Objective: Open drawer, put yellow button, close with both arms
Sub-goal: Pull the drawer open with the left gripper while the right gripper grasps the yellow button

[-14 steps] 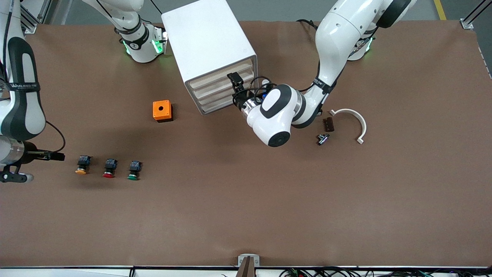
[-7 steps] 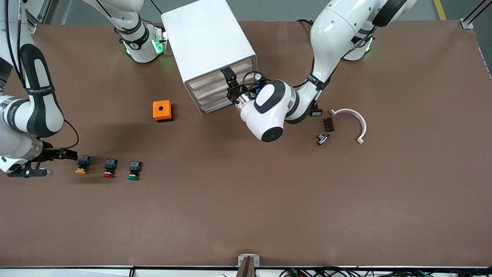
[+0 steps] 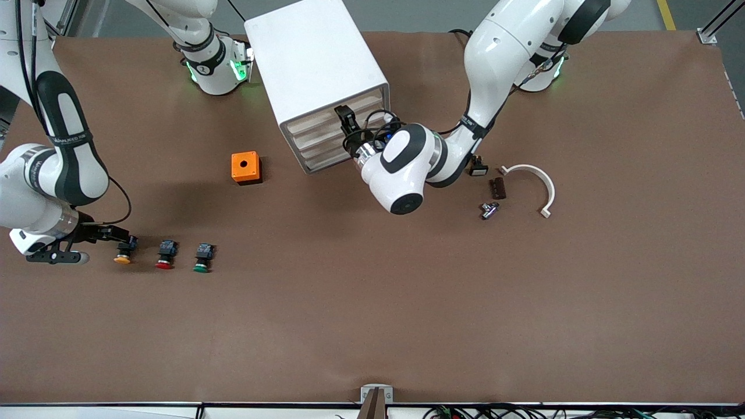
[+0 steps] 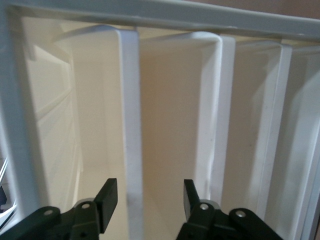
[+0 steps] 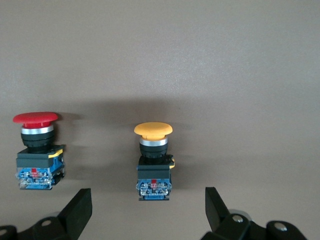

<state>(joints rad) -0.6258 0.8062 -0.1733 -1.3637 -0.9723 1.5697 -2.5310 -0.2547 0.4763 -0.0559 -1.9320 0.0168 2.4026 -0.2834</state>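
Front view showed my left gripper (image 3: 344, 116) at the cabinet (image 3: 317, 81) front, its fingers against the top drawer (image 3: 326, 114); my own wrist hid most of the contact. From the left wrist view the two fingers (image 4: 106, 199) stood apart, one on each side of that drawer's pale lip (image 4: 131, 130), not touching it; the fingers' bases were cut off by the frame. All four drawers looked closed.

My right gripper (image 3: 119, 235) sat low near the table (image 3: 407, 302) edge at the right arm's end, spread wide above the yellow button (image 3: 123, 251), pinching nothing. In the right wrist view the button (image 5: 153, 160) lay on its side between my fingertips (image 5: 80, 210), with the red button (image 5: 37, 150) beside it. The green button (image 3: 202, 258) came next in that row. An orange box (image 3: 245, 167) stood nearer the cabinet. Small dark parts (image 3: 496, 189) and a white curved piece (image 3: 532, 186) lay toward the left arm's end, too small to identify.
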